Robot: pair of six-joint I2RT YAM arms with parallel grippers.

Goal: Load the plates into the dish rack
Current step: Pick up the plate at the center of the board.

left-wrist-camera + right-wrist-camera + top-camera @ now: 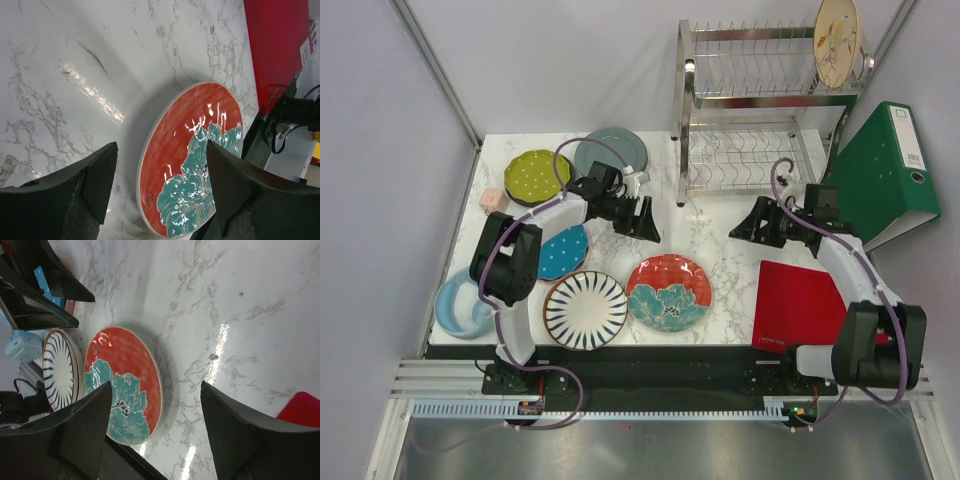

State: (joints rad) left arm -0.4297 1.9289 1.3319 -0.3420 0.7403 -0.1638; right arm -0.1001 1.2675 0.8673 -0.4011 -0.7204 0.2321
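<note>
My left claw [646, 220] wide, empty, over bench [710, 250] mid-frame. My right claw [747, 222] wide, empty. Red flower plate [669, 291] flat, lower centre. Tan plate [837, 42] upright in dish rack [750, 98], upper right.

Parted, empty fingers [242, 440] over marble tabletop [225, 300]; red teal-flowered plate [125, 385] just beside striped plate [60, 371].

The marble table [720, 240] bears plates [669, 291], a dish rack [760, 130], a red mat [805, 305] and a pink cube [493, 199].
</note>
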